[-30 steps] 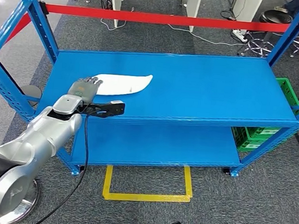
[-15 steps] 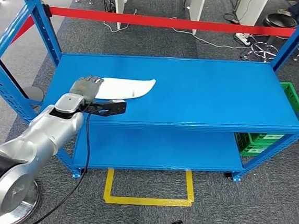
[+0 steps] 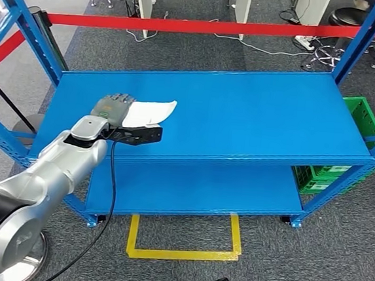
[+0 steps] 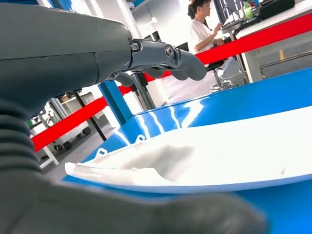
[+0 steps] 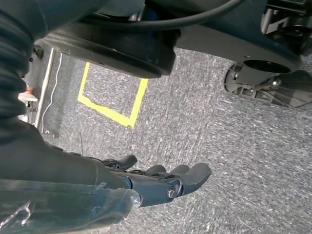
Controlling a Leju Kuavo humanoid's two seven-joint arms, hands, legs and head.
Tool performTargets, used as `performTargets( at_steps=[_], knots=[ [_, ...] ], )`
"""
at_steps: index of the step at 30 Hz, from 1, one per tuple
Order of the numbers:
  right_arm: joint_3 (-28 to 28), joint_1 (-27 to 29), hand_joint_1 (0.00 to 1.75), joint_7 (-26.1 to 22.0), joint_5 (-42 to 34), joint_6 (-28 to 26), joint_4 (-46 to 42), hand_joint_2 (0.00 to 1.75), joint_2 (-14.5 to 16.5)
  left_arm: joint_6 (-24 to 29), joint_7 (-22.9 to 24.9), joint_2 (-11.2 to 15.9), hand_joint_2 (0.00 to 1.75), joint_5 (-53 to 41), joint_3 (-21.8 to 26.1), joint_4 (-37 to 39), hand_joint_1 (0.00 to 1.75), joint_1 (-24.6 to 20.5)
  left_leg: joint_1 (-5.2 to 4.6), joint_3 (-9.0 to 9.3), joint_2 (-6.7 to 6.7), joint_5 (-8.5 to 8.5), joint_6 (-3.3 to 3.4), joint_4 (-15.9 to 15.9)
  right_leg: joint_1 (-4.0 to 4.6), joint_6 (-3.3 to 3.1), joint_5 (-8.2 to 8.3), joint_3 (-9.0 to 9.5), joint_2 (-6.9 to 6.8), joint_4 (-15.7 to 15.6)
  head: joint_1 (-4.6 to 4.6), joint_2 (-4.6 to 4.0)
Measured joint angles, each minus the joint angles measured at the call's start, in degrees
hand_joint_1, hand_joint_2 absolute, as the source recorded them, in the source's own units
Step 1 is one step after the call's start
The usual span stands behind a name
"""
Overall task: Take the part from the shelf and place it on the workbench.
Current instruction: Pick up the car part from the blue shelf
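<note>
White part [image 3: 150, 113] on blue shelf [image 3: 257, 114], left robot hand [image 3: 111, 108] open at its near end

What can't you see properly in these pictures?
- Head view: the left hand covers the near end of the white part, so whether it grips it is unclear.
- Left wrist view: the part is cut off by the picture's edge.
- Right wrist view: the right hand hangs over carpet; its thumb is hidden.
</note>
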Motion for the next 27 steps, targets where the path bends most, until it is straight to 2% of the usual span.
performTargets(
  at_steps=[1,4,6,17,27],
  knots=[
    [0.0,0.0,0.00,0.0,0.0,0.0,0.0,1.75,0.0,0.0,0.0,0.0,1.75,0.0,0.0,0.0,0.00,0.0,0.03,0.01,0.00,-0.02,-0.24,-0.1,0.04,-0.09,-0.04,-0.02,0.00,0.0,0.00,0.00],
    [-0.1,0.0,0.00,0.0,0.1,0.0,0.0,1.75,0.0,-0.3,0.0,0.0,1.75,0.0,0.0,0.0,0.00,0.0,0.18,0.04,0.00,-0.09,-1.73,-0.3,0.10,-0.17,-0.09,-0.06,-0.03,0.0,0.01,0.00],
    [-0.1,0.0,0.00,0.0,0.1,0.0,0.0,1.75,0.0,-0.5,0.0,0.0,1.75,0.0,0.0,0.0,0.00,0.0,0.23,0.04,-0.02,-0.10,-2.18,-0.3,0.11,-0.18,-0.09,-0.02,-0.09,0.0,0.03,0.00],
    [-0.1,0.0,0.00,-0.2,0.3,0.0,0.0,1.75,0.0,-1.9,0.4,0.2,1.75,-0.2,0.0,0.0,0.00,0.1,0.05,0.02,-0.09,-0.04,-2.00,-0.3,-0.11,0.32,0.28,0.37,-0.26,-0.6,0.04,0.00],
    [-0.2,0.0,0.00,-0.1,0.3,0.0,0.0,1.75,0.0,-2.8,0.5,0.1,1.75,-0.2,0.0,0.1,0.00,0.4,-0.05,0.02,-0.09,-0.05,-1.90,-0.3,-0.17,0.37,0.32,0.38,-0.26,-0.6,0.04,-0.01]
  ],
)
